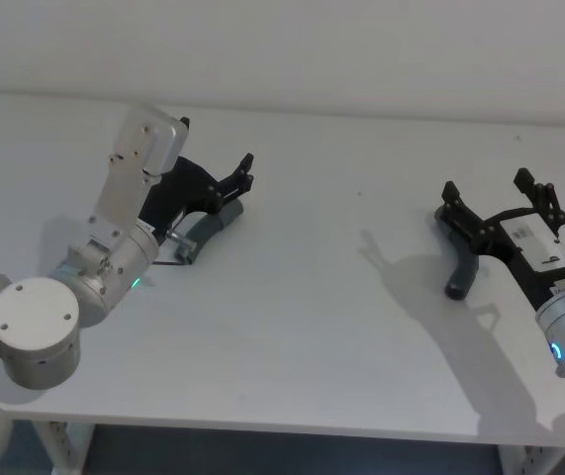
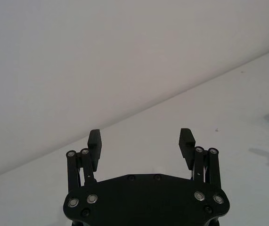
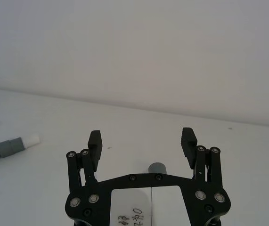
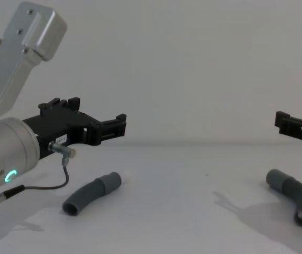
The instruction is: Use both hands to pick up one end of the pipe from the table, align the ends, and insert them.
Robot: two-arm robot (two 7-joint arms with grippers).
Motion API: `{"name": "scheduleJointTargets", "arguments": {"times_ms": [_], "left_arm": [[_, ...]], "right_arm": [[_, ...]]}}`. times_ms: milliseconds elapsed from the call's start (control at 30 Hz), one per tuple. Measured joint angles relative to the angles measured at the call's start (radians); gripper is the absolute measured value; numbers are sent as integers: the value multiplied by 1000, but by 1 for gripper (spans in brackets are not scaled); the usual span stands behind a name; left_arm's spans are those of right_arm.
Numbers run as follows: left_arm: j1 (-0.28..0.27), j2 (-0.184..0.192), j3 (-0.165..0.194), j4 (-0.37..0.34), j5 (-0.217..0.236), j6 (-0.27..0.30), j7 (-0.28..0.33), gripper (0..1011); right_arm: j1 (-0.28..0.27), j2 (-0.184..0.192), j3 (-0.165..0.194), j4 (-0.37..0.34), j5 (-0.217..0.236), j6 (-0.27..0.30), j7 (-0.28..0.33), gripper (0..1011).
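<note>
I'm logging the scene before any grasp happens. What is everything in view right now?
table: one, white-grey, across the foreground.
wall: one, white, behind it.
left pipe piece: one, dark grey, lying on the left side.
right pipe piece: one, dark grey, lying on the right side.
left hand: one, black, open, above the left pipe piece.
right hand: one, black, open, above the right pipe piece.

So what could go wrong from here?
The left pincer hangs open over the left pipe piece, the right pincer over the right pipe piece. Round, bent hoses might roll or twist when squeezed. A loose cable dangling just above the left piece could snag it.
</note>
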Motion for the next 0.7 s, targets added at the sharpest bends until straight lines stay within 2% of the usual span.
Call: {"name": "scheduleJointTargets", "arguments": {"times_ms": [700], "left_arm": [[0,0,0,0,0,0,0,1000]], "right_arm": [[0,0,0,0,0,0,0,1001]]}}
